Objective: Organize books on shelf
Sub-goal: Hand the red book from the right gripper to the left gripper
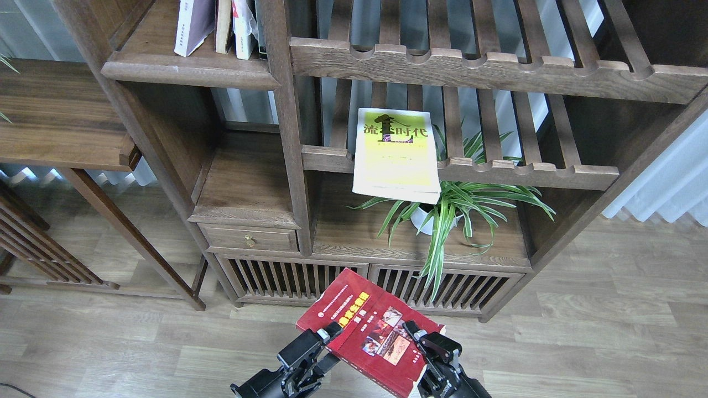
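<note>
The dark red book [368, 326] with photos is held flat, low in the middle, above the floor. My right gripper [418, 338] is shut on its right part. My left gripper [331, 344] is at the book's left edge, fingers spread above and below it. The yellow-green book [395, 157] lies on a slatted rack and overhangs the front rail. The pale lavender-white book [193, 25] leans upright on the solid shelf [188, 69] at the upper left, beside other upright books.
A potted spider plant [451, 207] stands on the lower board under the yellow-green book. A small drawer [249, 239] and slatted cabinet doors [287, 279] are below. A wooden side table [61, 119] stands at the left. Wood floor lies in front.
</note>
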Robot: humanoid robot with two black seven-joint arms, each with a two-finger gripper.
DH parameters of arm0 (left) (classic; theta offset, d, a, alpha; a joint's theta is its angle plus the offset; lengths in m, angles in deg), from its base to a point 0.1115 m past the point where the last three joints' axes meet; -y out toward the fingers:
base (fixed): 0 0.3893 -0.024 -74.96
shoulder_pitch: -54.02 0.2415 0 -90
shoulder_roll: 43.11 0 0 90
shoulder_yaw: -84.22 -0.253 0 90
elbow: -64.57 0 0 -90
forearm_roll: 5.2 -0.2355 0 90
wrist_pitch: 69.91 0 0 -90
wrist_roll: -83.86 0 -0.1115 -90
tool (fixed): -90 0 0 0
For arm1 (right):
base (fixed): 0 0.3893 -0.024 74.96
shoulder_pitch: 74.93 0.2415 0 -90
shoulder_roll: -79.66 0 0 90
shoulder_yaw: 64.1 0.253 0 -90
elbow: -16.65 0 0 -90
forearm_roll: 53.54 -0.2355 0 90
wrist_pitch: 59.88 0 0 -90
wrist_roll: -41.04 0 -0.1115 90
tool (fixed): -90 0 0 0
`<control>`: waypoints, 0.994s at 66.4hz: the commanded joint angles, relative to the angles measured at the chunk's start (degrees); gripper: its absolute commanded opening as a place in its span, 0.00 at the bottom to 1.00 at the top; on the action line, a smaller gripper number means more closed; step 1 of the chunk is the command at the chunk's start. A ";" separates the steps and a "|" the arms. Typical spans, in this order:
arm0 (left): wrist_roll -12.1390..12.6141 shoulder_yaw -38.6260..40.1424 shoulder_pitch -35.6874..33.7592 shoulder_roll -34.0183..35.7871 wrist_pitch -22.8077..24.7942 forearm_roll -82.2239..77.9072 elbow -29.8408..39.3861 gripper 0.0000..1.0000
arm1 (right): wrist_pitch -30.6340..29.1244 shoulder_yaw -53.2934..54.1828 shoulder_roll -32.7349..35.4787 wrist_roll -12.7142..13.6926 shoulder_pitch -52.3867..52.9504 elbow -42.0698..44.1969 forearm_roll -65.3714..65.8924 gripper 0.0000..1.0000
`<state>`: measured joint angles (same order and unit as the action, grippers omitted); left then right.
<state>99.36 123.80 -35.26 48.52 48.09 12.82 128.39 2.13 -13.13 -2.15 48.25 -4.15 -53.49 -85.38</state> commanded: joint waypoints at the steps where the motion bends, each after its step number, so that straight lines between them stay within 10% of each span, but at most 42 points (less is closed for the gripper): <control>1: -0.03 0.41 -0.28 -1.27 0.00 0.00 -1.77 0.86 | -0.01 -0.62 -0.01 -0.01 -0.11 -0.34 0.82 0.05; 28: 0.15 1.46 -1.25 -1.63 0.00 0.18 -6.78 0.09 | -0.01 -2.99 0.07 -0.01 -0.81 -0.69 1.96 0.05; 47: 0.67 1.20 -2.57 -1.63 0.00 -0.09 -6.61 0.00 | -0.01 -3.08 0.25 -0.01 -0.90 -0.69 2.75 0.11; 66: 0.76 4.45 -2.39 2.06 0.00 -2.90 -4.15 0.00 | -0.01 -2.99 1.48 0.16 0.77 -0.34 3.28 0.89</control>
<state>100.12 126.90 -37.76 48.00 48.09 10.84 123.05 2.11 -16.38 -1.11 48.28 -4.16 -54.02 -82.11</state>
